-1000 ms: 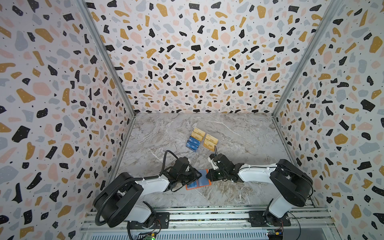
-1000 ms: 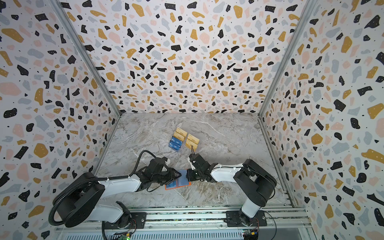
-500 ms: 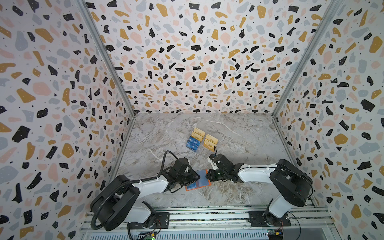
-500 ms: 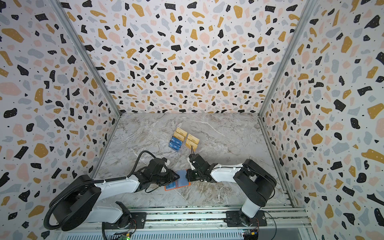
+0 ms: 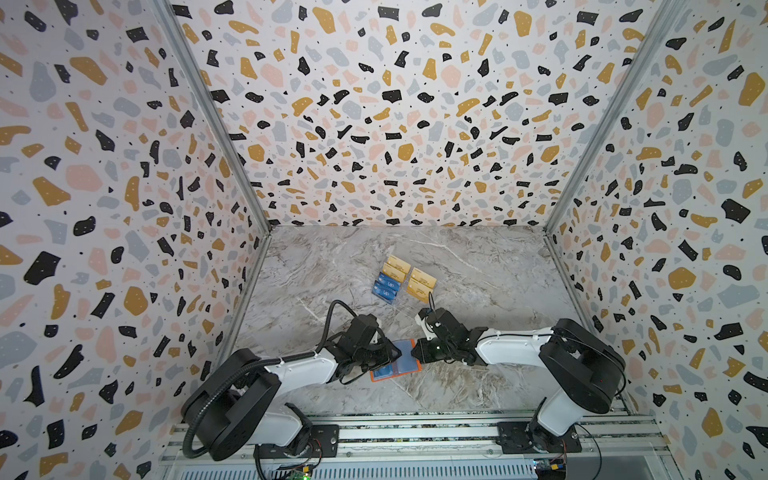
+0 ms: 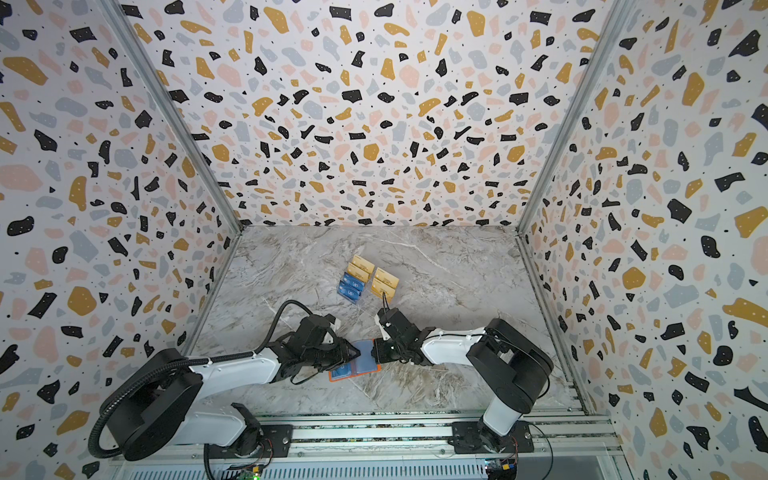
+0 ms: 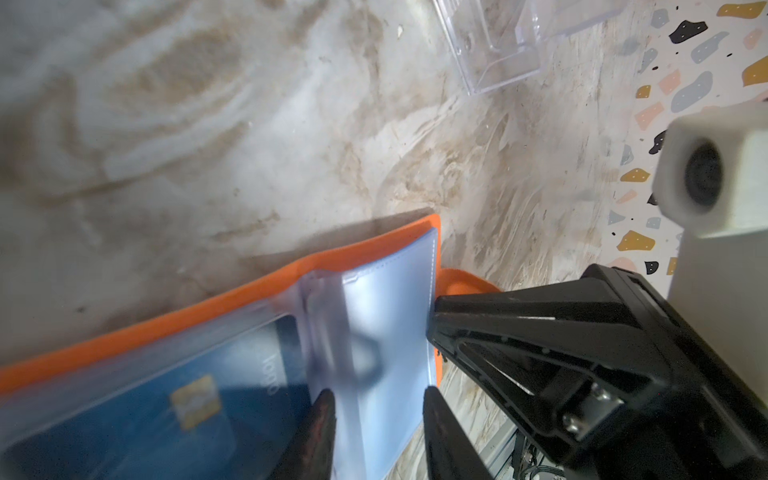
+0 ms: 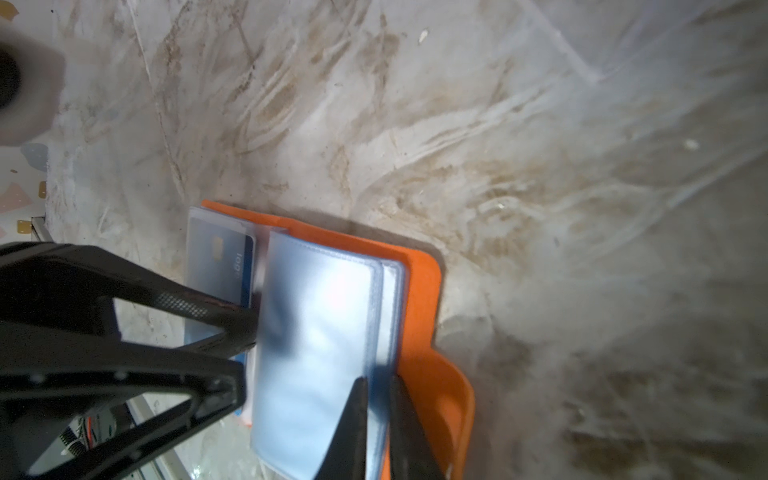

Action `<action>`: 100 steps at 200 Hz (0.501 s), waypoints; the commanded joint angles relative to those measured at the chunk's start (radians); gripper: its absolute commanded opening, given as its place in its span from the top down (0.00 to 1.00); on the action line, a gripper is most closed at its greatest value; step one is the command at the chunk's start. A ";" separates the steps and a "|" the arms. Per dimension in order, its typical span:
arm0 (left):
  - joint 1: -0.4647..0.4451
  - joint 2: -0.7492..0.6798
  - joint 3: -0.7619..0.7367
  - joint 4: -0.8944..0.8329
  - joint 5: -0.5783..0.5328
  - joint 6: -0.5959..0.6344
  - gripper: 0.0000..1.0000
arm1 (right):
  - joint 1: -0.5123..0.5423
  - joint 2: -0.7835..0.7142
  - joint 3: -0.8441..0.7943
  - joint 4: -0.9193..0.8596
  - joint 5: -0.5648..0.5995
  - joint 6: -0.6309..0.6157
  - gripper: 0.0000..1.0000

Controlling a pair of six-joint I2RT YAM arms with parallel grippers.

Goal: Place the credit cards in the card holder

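Sleeves of clear plastic (image 8: 324, 332) fan out from the bright orange leather-like card holder (image 5: 399, 366) (image 6: 358, 366) (image 7: 249, 286) (image 8: 419, 299), which lies open on the grey marble counter (image 5: 478, 282) near its front edge. The right gripper (image 5: 415, 352) (image 6: 374, 351) (image 8: 376, 386) is pressed together, pinching the sleeves' outer edge. The left gripper (image 5: 395, 353) (image 6: 355, 353) (image 7: 376, 399) has its jaws partly spread, with one sleeve between them. A blue credit card (image 7: 166, 415) (image 8: 241, 266) sits inside a sleeve on the holder's other half. More blue (image 5: 388, 289) and gold credit cards (image 5: 422, 282) stand in a clear acrylic rack (image 7: 494, 50) farther back, well apart.
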 commanded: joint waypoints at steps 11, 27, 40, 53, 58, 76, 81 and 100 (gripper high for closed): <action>-0.003 0.030 0.034 0.052 0.047 0.021 0.62 | 0.008 0.000 -0.003 -0.011 -0.002 0.002 0.87; -0.003 0.023 0.032 0.051 0.045 0.022 0.62 | 0.008 0.000 -0.003 -0.012 -0.002 0.002 0.87; -0.003 0.014 0.030 0.046 0.042 0.023 0.63 | 0.007 0.000 -0.004 -0.009 -0.002 0.001 0.87; -0.002 0.016 0.030 0.048 0.042 0.025 0.63 | 0.008 -0.001 -0.004 -0.009 -0.002 0.002 0.87; -0.002 0.020 0.032 0.050 0.045 0.026 0.64 | 0.008 -0.001 -0.005 -0.009 -0.002 0.002 0.87; -0.003 0.043 0.035 0.055 0.048 0.026 0.64 | 0.008 0.001 -0.002 -0.010 -0.002 0.000 0.87; -0.003 0.046 0.033 0.056 0.047 0.026 0.64 | 0.007 0.000 -0.002 -0.009 -0.003 0.000 0.87; -0.002 0.054 0.024 0.094 0.049 0.016 0.64 | 0.008 -0.001 -0.003 -0.008 -0.002 0.000 0.87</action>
